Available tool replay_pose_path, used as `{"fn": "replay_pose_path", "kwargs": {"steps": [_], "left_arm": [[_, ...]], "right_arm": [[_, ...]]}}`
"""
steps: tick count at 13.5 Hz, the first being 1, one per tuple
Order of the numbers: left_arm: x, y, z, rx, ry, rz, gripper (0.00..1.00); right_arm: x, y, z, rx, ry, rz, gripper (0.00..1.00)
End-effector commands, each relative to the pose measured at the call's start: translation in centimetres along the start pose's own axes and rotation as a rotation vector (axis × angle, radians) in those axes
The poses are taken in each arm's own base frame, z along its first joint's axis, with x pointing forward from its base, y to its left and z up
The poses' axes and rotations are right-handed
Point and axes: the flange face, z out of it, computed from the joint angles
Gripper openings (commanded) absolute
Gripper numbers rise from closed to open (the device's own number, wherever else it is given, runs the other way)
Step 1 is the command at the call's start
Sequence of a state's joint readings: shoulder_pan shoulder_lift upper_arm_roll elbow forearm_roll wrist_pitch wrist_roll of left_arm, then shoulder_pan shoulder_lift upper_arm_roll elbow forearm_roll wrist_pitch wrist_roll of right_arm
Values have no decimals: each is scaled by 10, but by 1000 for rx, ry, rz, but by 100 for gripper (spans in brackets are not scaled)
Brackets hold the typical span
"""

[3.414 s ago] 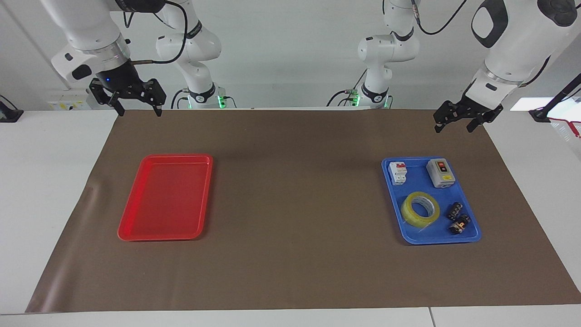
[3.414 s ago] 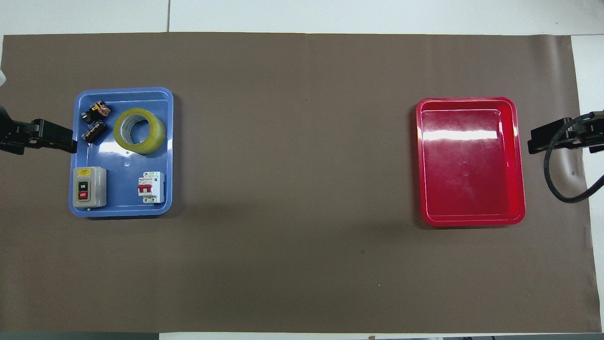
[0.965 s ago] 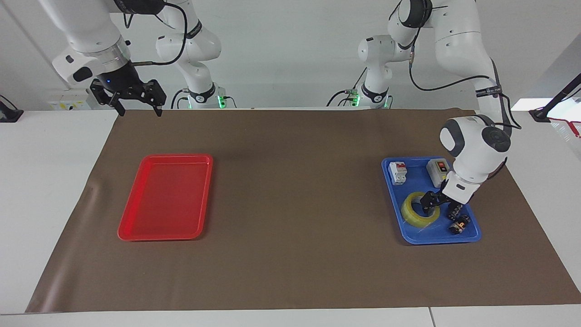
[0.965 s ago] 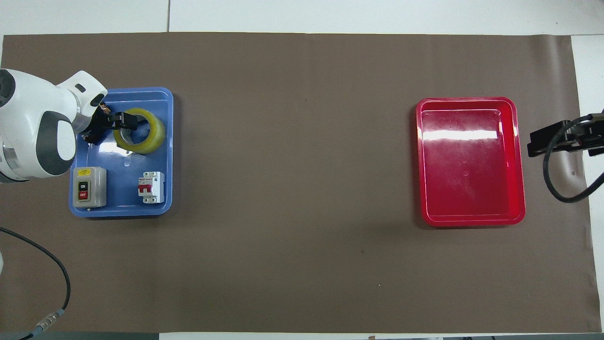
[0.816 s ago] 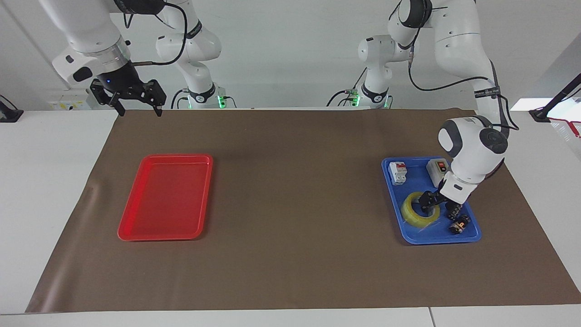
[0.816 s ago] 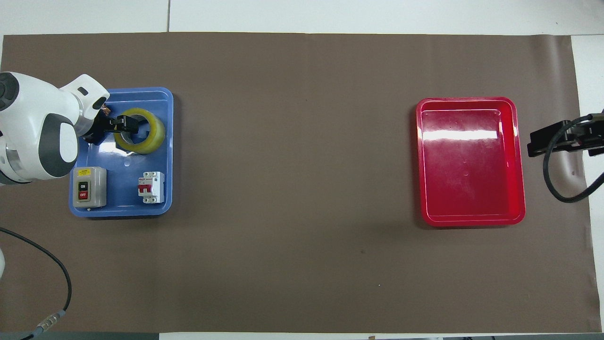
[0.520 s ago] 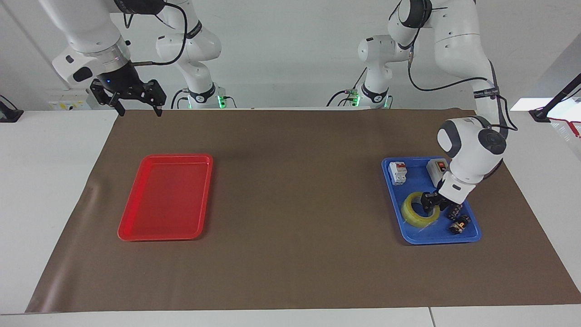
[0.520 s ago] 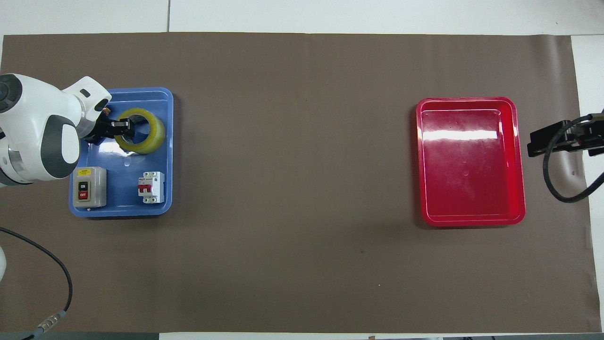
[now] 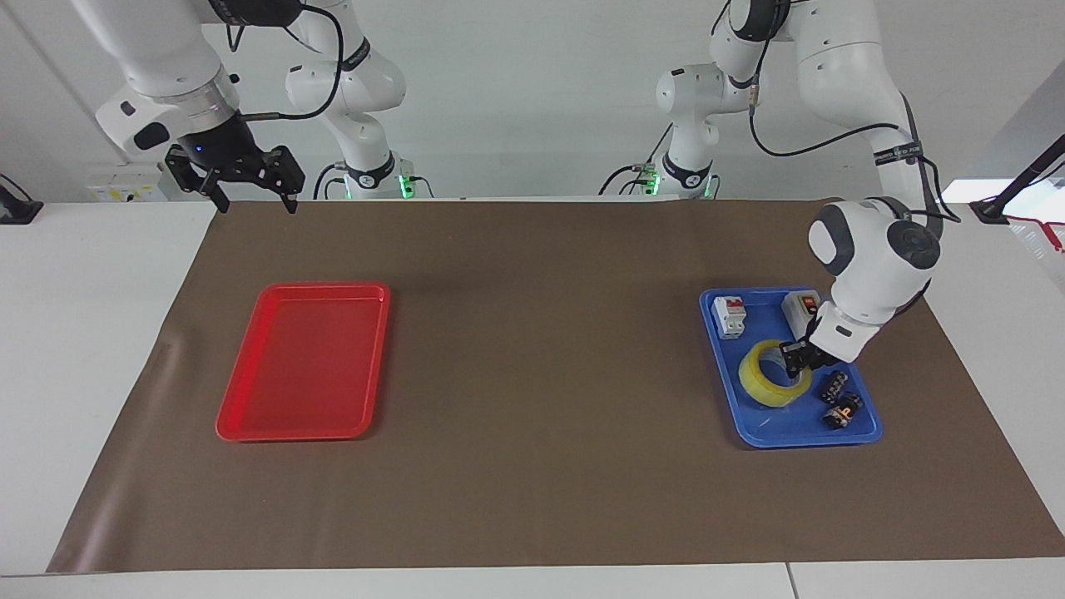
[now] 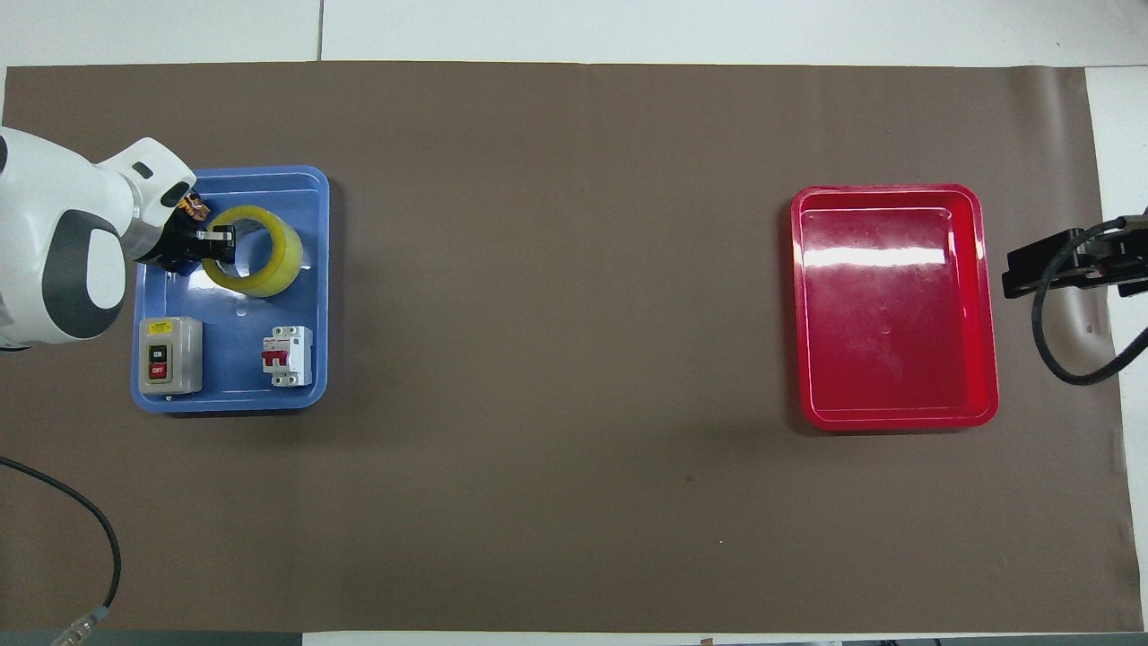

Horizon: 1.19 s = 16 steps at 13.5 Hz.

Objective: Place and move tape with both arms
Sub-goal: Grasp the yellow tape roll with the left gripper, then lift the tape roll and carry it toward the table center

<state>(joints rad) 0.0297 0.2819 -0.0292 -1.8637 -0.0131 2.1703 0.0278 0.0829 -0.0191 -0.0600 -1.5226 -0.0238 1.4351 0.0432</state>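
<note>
Glossy, smooth plastic on the red tray (image 10: 985, 296) and the blue tray (image 10: 321, 296), with bright glare across the red one's floor. Matt brown paper-like sheet (image 10: 556, 359) over a smooth white table (image 9: 91, 333). Translucent, shiny yellow film on the tape (image 10: 273, 256); smooth white shell on the arms.

You had the brown mat (image 9: 541, 349) bare between the red tray (image 9: 304, 362) and the blue tray (image 9: 717, 366), so a gripper could cross there freely. In the blue tray the left gripper (image 9: 795, 356), clamped on the tape (image 9: 770, 384), had a grey switch box (image 9: 803, 312) and a breaker (image 9: 730, 316) crowding it nearer the robots, and two small black parts (image 9: 839, 401) just beside it.
</note>
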Motion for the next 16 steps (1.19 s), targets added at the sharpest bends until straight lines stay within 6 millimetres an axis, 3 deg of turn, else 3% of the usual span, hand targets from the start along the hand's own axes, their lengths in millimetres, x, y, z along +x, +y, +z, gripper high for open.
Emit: {"fn": "replay_pose_path", "kwargs": {"steps": [1,2,8,11,13,16], "left_arm": [[-12,40,-39,2,-12,50,0],[-15,61,-38,2,-22,41,0],[-51,243,-30,-17,23,-61,0],[-84,326,-3,-15,25,-81,0],[-98,362,22,23,67,-110,0],[-108,382,48,36,70,-118,0]], "right_arm": [[-4,4,1,14,-9,-16,100],[-4,4,1,14,-9,-16,100],[-4,4,1,14,-9,-16,100],[-4,4,1,14,-9,-16,100],[-4,4,1,14,-9,-16,100],[-4,4,1,14,-9,-16,100]]}}
